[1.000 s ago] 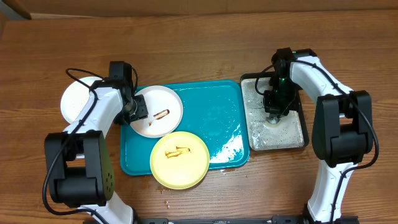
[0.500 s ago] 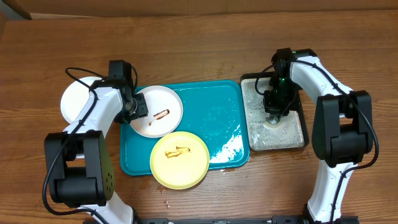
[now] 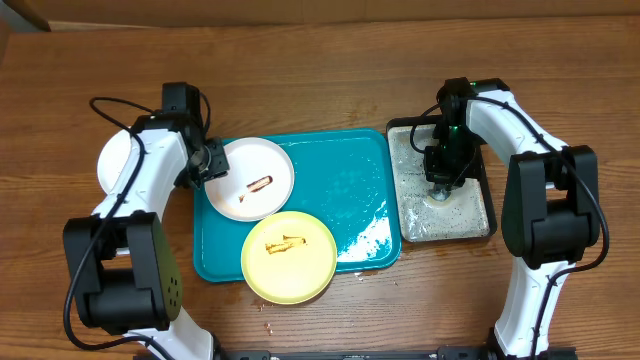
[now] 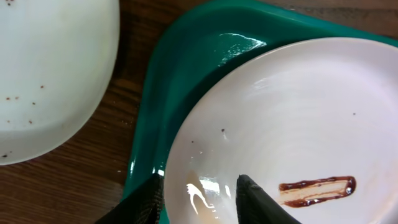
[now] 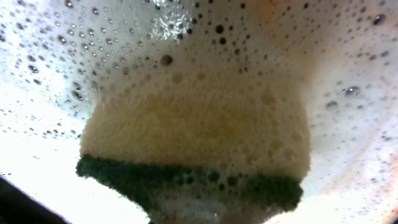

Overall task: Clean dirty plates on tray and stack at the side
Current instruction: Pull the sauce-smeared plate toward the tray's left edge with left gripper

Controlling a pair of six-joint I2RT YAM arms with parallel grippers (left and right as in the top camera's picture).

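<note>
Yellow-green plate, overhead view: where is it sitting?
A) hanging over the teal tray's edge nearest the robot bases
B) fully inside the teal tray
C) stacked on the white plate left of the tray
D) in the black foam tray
A: the yellow-green plate lies across the near rim of the teal tray, with its lower part out over the wooden table.

Bare half of tray point(image 3: 350, 180) between white plate point(image 3: 262, 165), yellow plate point(image 3: 290, 268) and black tray point(image 3: 408, 124)
</note>
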